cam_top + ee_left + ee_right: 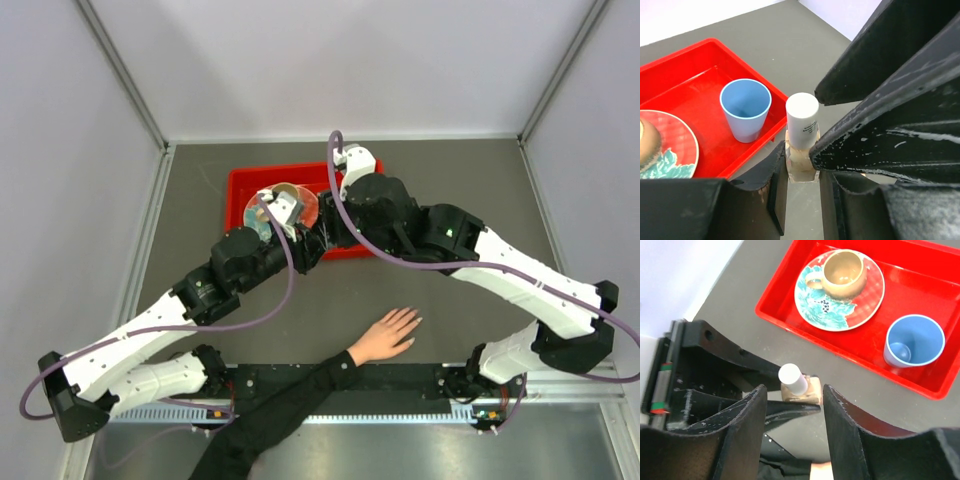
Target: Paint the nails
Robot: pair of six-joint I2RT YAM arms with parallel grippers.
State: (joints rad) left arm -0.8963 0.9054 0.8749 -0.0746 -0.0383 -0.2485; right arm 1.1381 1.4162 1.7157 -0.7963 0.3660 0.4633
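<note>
A dark grey table top (450,330) was enclosed by plain pale wall panels (330,60) behind it and at both sides, edged by aluminium frame rails (138,260); soft, even light was cast over it.

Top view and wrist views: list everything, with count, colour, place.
Table: one, grey, under everything.
Tray: one, red, far middle of table.
Plate: one, red and teal, in tray.
Mug: one, tan, on plate.
Cup: one, blue, in tray beside plate.
Nail polish bottle: one, pale, white cap, beside tray's edge.
Person's hand: one, light-skinned, black sleeve, flat on table's near side.
Left fingers: two, black, shut on bottle.
Right fingers: two, black, open either side of cap.
</note>
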